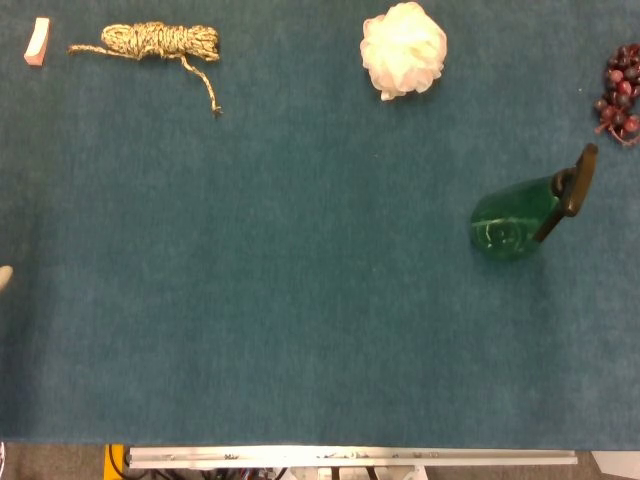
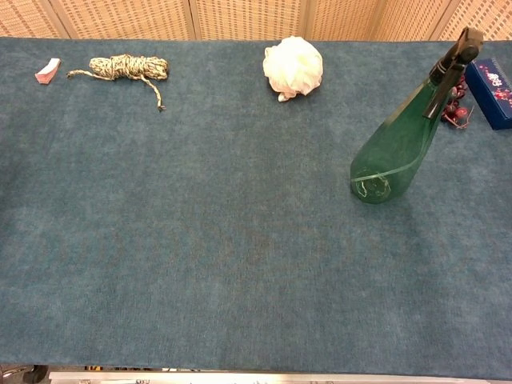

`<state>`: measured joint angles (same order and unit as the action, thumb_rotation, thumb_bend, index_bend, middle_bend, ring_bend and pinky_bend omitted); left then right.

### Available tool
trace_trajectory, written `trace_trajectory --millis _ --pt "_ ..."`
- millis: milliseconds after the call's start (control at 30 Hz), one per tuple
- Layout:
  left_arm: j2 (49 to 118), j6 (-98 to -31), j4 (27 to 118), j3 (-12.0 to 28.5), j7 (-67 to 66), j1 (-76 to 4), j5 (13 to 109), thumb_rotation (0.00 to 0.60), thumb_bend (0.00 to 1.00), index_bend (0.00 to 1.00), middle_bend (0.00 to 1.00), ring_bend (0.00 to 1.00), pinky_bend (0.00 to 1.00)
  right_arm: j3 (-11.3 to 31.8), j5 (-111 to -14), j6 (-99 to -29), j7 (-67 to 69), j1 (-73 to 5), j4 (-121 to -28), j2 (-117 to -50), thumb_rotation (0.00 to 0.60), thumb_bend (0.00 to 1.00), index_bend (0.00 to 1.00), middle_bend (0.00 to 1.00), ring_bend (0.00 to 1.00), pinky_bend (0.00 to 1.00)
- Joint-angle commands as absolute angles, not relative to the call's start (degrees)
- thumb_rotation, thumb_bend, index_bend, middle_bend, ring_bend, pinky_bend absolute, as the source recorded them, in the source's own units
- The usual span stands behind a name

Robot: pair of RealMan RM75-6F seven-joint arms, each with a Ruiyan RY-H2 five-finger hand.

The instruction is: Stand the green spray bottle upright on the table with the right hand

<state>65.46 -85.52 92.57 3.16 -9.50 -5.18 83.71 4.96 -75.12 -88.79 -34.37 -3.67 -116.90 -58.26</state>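
Blue felt covers the counter, where the translucent green plastic spray bottle with its dark trigger head already stands upright near the right edge. It looks light, smooth and top-heavy, best held around its narrowing body below the trigger. Red grape bunch, blue box and white mesh bath puff sit nearby without blocking it; the right hand is out of sight, and only a pale tip of the left hand shows, so I cannot tell its fingers' state.
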Motion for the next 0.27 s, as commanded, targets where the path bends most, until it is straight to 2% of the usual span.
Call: trace_trajectory --millis 33,267 --pt "65.46 -85.53 92.57 3.16 -9.49 -5.18 83.72 0.6 0.0 0.0 0.0 0.0 0.0 4.7 -73.73 -88.07 -33.79 -3.4 -116.57 -57.59 0.6 0.0 0.0 0.07 0.0 0.22" --pt "65.46 -85.52 92.58 3.16 -9.5 -5.18 83.7 0.6 0.0 0.0 0.0 0.0 0.0 5.16 -74.37 -89.1 -28.82 -2.6 -115.37 -57.47 0.6 0.0 0.0 0.07 0.0 0.22"
